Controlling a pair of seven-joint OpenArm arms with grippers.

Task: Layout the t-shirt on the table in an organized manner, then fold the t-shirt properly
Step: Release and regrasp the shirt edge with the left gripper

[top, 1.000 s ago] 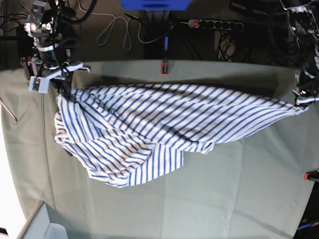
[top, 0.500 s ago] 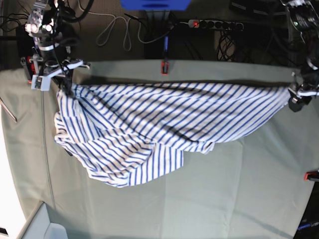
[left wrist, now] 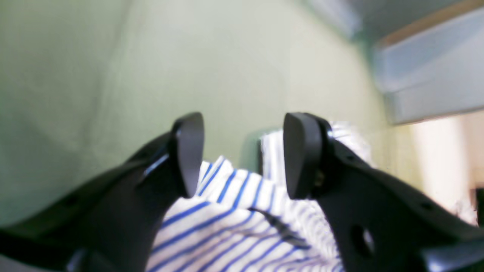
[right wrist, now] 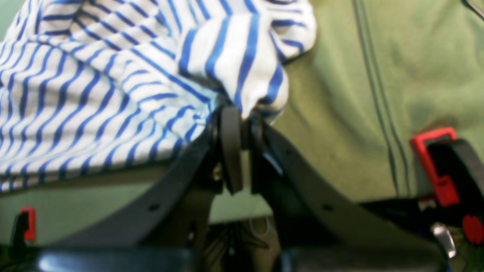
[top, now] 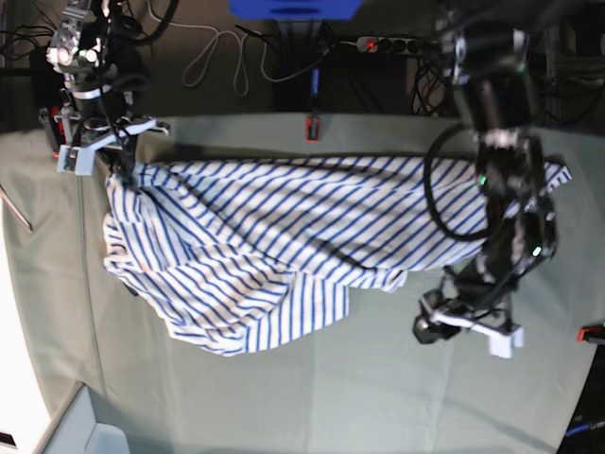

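The striped t-shirt point(top: 284, 246) lies stretched but rumpled across the far half of the table point(top: 378, 397), with a bunched fold toward the front left. My right gripper point(top: 121, 168) is at the shirt's far left corner. The right wrist view shows that gripper point(right wrist: 238, 124) shut on a bunch of the t-shirt point(right wrist: 113, 75). My left gripper point(top: 427, 326) hangs over the table just past the shirt's near right edge. In the left wrist view it point(left wrist: 244, 155) stands open with nothing between its fingers, and the t-shirt point(left wrist: 234, 219) lies below.
Red clamps point(top: 311, 128) point(top: 591, 333) sit on the table's edges, and another clamp point(right wrist: 435, 158) is close to the right gripper. A pale box point(top: 85, 430) stands at the front left corner. Cables and a power strip point(top: 406, 44) lie behind the table.
My left gripper opened and let go of the shirt's right end, then swung inward and toward the front. The right gripper keeps its hold at the left corner.
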